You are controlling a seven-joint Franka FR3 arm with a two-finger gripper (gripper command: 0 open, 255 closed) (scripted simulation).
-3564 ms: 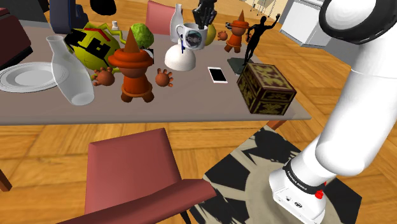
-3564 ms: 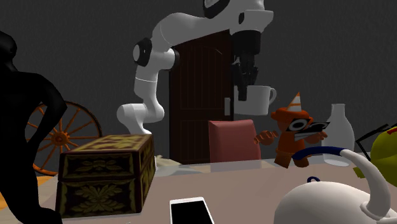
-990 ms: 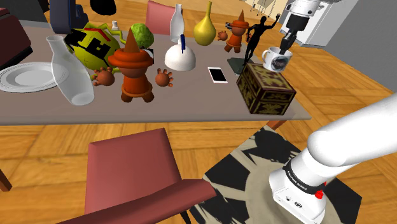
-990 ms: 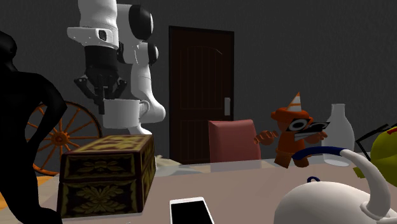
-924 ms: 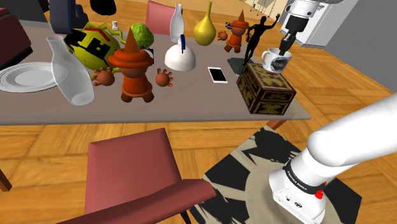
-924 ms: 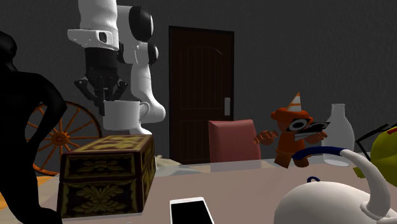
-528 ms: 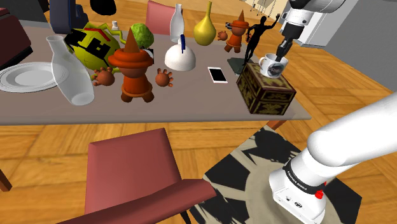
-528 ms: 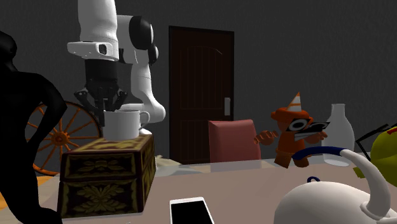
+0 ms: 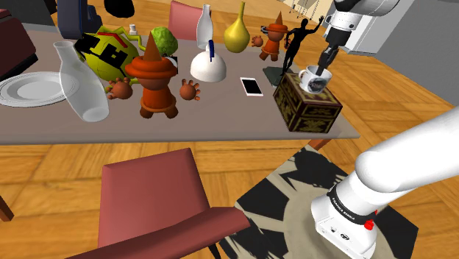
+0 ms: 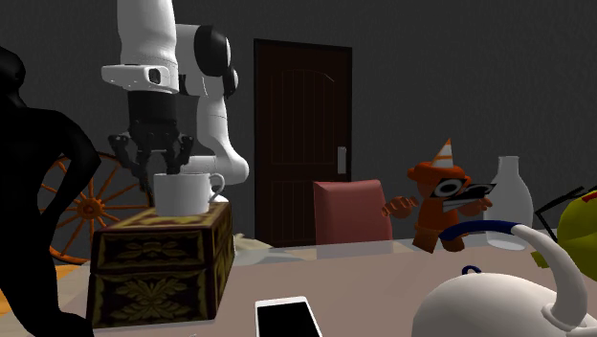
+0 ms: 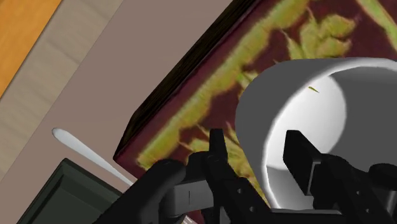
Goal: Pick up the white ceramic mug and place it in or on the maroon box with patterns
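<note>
In the shoulder view, the gripper (image 9: 321,68) is hovering directly above the white mug (image 9: 315,79), which is sitting on the maroon patterned box (image 9: 307,104). In the second exterior view, the fingers (image 10: 131,153) are spreading apart above the rim. In the wrist view, they are straddling the mug's wall, unclamped.

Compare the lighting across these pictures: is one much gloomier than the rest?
Shoulder view: bright, even light, the table colours clear. Second exterior view: yes, dim, the near figure solid black, though the mug reads pale. Wrist view: the mug's inside half shaded.
</note>
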